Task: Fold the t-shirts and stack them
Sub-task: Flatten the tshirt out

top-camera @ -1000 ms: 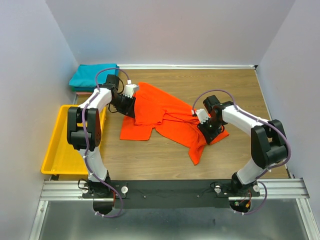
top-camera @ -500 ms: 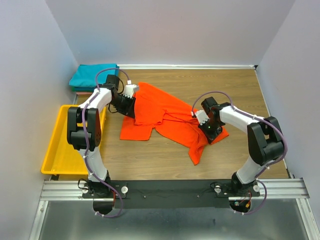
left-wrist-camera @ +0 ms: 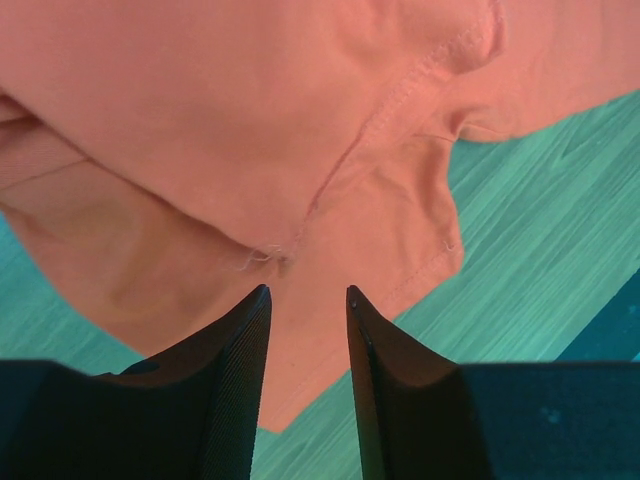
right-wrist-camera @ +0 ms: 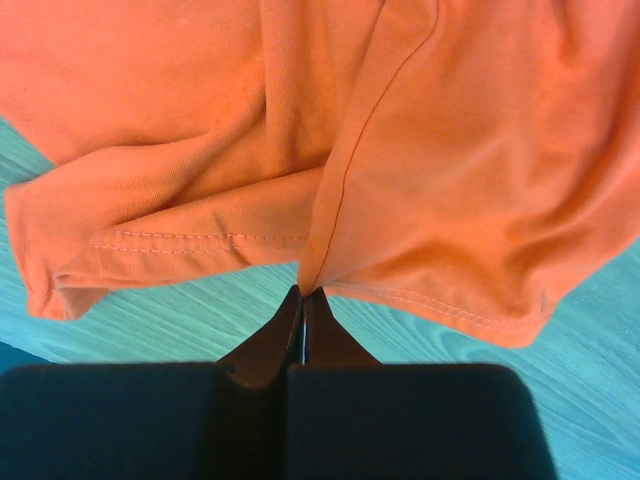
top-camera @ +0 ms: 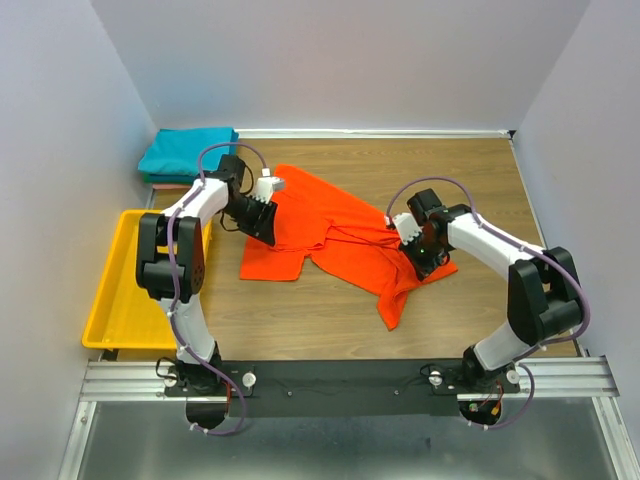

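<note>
The orange-red t-shirt (top-camera: 335,235) lies crumpled and unfolded at the centre of the counter (top-camera: 500,180). The left end effector (left-wrist-camera: 307,295) sits at the garment's 9 o'clock edge, its jaws apart and straddling the cloth beside a sleeve seam. The right end effector (right-wrist-camera: 303,292) sits at the garment's 3 o'clock edge, its jaws together and clamped on a pinched fold of the cloth at a hem. The teal t-shirt (top-camera: 185,150) rests folded in the counter's 10 o'clock corner. The yellow tray (top-camera: 115,300) occupies the 8 o'clock side.
</note>
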{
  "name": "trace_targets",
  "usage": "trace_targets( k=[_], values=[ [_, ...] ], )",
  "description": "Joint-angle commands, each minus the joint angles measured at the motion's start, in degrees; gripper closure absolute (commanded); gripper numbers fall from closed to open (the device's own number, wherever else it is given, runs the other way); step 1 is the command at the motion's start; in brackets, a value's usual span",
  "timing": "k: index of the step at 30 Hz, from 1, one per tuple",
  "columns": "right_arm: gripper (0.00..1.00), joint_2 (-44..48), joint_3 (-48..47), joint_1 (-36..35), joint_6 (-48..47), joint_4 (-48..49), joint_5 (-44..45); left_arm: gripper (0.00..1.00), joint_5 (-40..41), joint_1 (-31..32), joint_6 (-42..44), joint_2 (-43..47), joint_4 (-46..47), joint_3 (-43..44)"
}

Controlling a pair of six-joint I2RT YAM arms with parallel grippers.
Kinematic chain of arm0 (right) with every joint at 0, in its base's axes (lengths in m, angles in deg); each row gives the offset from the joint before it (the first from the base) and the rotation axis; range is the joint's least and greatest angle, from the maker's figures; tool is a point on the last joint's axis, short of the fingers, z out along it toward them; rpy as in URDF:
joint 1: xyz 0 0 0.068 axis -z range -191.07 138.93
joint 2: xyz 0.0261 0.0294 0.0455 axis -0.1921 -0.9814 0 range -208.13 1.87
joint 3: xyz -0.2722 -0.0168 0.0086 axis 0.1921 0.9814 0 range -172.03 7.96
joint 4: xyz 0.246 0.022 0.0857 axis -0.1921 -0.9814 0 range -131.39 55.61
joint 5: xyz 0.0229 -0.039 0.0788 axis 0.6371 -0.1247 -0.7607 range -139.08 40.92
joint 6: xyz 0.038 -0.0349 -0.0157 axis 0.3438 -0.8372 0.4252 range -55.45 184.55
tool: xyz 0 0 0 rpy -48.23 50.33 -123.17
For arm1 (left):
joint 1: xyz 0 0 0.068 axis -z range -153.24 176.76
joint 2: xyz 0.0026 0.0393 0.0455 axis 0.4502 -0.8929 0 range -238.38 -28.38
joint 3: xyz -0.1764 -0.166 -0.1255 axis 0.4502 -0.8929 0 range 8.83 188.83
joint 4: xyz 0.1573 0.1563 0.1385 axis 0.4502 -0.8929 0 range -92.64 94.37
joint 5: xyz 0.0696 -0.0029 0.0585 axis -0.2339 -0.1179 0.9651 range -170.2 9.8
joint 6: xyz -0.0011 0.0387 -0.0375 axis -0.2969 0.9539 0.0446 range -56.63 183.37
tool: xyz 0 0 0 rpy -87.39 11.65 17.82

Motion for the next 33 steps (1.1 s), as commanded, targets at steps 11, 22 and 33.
trace_targets(
  k=[11, 22, 33],
  values=[
    [1.00, 3.68, 1.62, -0.30, -1.72, -0.48, 2.13, 0.51, 0.70, 1.45, -2.95, -2.10, 4.04, -1.94],
    [0.99, 3.86, 1.35, -0.39, -1.98, -0.48, 2.40, 0.53, 2.90, 2.86, -4.63, -3.42, 6.24, -2.30],
    [0.99, 7.71, -0.58, 3.56, -6.10, -0.66, 4.77, 1.00, -1.83, 1.72, -4.01, -1.14, 1.86, 6.39]
  ],
)
